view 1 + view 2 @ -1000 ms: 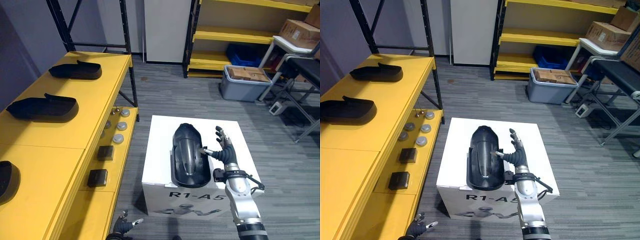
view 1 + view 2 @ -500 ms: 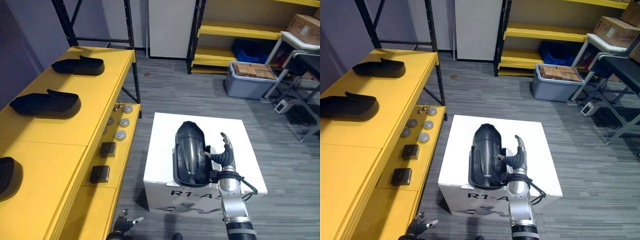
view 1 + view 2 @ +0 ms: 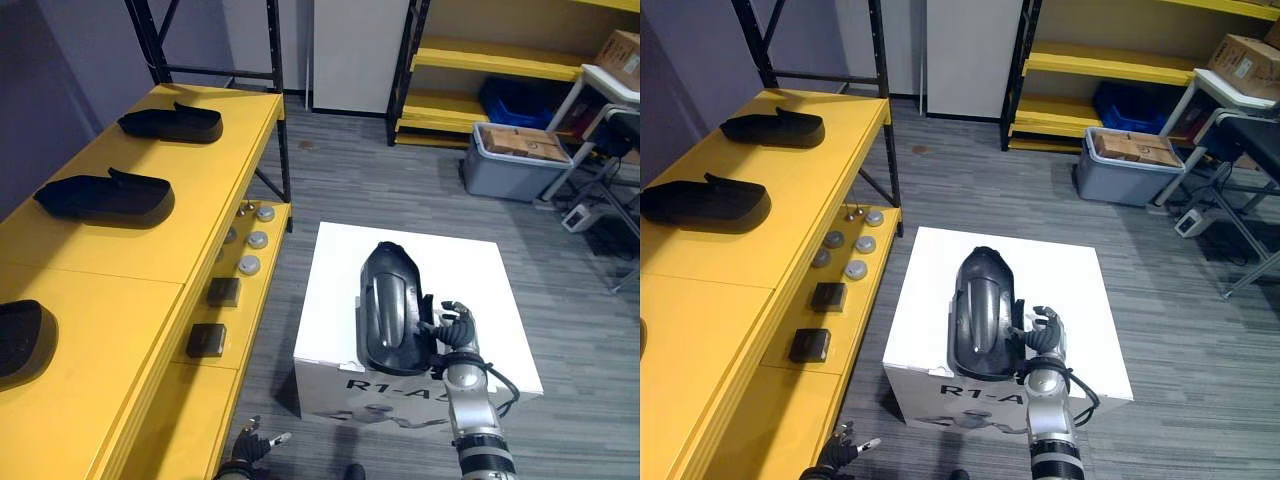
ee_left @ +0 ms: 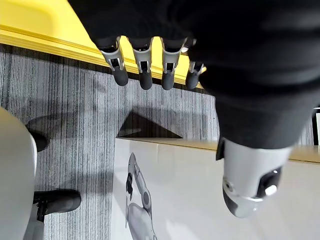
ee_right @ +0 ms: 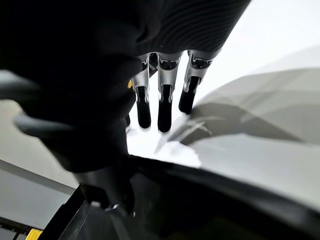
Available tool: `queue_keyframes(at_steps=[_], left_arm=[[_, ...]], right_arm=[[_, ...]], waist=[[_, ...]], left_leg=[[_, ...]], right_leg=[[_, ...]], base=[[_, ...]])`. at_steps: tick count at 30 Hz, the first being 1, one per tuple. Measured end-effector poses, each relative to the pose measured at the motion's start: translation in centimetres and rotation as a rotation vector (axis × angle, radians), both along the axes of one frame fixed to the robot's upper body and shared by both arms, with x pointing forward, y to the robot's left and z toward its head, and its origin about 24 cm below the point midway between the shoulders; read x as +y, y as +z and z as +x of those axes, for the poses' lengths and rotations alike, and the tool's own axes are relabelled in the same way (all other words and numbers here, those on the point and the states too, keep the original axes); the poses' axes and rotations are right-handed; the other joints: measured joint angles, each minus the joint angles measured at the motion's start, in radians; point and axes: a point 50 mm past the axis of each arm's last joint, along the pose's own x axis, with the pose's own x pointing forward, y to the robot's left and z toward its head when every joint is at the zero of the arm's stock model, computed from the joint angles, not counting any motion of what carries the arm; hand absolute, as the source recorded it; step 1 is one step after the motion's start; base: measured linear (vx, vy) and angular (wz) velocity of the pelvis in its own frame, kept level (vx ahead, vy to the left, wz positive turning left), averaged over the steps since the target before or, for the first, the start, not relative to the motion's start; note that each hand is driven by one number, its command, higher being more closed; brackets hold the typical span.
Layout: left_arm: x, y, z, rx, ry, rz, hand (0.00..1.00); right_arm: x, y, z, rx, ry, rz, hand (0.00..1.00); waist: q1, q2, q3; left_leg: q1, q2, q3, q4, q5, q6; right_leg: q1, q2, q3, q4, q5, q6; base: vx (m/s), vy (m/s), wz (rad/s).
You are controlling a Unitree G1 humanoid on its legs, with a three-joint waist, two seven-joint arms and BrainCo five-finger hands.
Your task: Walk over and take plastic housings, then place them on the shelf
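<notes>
Right hand (image 3: 455,328) against black housing (image 3: 390,305) — on white box (image 3: 470,270), fingers loose

Grey striped carpet floor (image 3: 340,190) runs throughout. Left: long yellow shelf with black steel uprights (image 3: 110,270), set before a dull violet-grey wall (image 3: 60,70). Back: white upright panel (image 3: 355,50); to its right, a yellow storage rack on dark posts (image 3: 500,62), with a blue plastic crate (image 3: 510,100) low in it. In front of the rack stands a grey plastic bin (image 3: 510,180) holding cardboard. Far right: white table (image 3: 1230,95) carrying a brown cardboard box (image 3: 1245,60).
</notes>
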Motion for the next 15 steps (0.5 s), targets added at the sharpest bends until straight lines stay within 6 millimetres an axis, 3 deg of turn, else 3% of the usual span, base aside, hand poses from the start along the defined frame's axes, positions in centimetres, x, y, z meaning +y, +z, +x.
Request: queue_keyframes(at_steps=[11,15], left_arm=[[0.3,-0.1,0.0,0.008,0.0,0.008,0.0],[0.4,-0.1,0.0,0.005,0.022,0.018,0.0]], right_arm=[[0.7,-0.7,0.3,0.002,0.008,0.087,1.0],[2.0,0.4,0.7,-0.062,0.013,0.126,1.0]], waist=[[0.002,-0.012,-0.006],[0.001,-0.011,-0.006]], left_leg=[[0.005,0.001,0.006,-0.006,0.004,0.0],[0.012,0.001,0.024,-0.006,0.004,0.0]], right_leg=[[0.001,0.001,0.01,-0.001,0.0,0.0],[0.003,0.002,0.027,0.003,0.001,0.0]], base=[[0.03,0.011,-0.02],[0.02,0.018,-0.1]])
